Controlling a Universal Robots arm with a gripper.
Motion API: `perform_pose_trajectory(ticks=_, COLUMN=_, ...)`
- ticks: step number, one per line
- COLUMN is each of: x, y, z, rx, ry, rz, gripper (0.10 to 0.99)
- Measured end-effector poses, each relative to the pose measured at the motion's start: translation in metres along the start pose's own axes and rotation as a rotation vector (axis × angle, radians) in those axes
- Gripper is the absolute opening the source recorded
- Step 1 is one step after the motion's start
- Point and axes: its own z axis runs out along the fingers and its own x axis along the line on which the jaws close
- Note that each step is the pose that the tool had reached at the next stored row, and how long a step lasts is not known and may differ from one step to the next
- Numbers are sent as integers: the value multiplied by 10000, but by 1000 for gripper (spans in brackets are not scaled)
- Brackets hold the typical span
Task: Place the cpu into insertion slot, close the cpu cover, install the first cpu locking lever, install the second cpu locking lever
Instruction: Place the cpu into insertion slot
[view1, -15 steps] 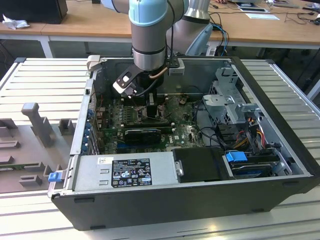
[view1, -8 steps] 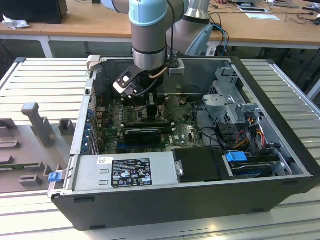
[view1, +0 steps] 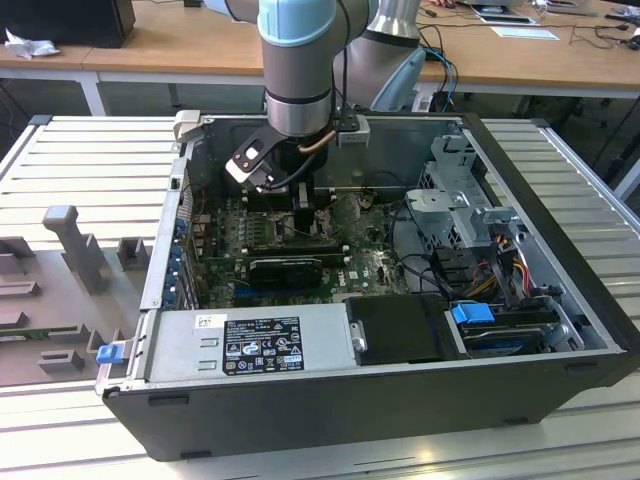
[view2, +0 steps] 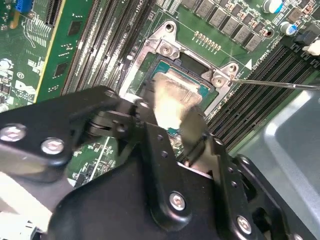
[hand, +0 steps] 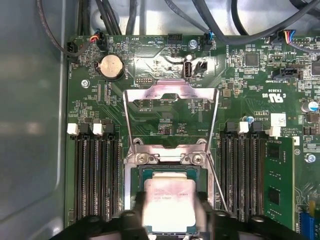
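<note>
An open black computer case (view1: 380, 410) lies on a slatted metal tabletop (view1: 80, 170). Inside, a silver power supply (view1: 250, 345) sits beside coloured cables (view1: 490, 270). The green circuit board (hand: 250, 95) carries a coin battery (hand: 112, 66) and long black memory slots (hand: 95, 175).

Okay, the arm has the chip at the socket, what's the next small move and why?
Probably lower the gripper straight down a touch. It is closing on the cpu, which lines up squarely with the insertion slot, and the cpu cover is folded back off the slot. I can't tell whether the chip is already seated.
</note>
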Motion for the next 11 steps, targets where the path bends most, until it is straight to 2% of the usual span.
perform_pose_trajectory(ticks=4, x=0, y=1, z=-14, rx=0, ry=-25, rz=-2, gripper=278)
perform_pose_trajectory(ticks=5, x=0, y=1, z=-21, rx=0, ry=-33, rz=-1, gripper=157)
perform_pose_trajectory(ticks=6, x=0, y=1, z=-26, rx=-1, ry=-34, rz=-1, gripper=106)
perform_pose_trajectory(ticks=11, x=1, y=3, z=-49, rx=0, ry=-36, rz=-2, gripper=106)
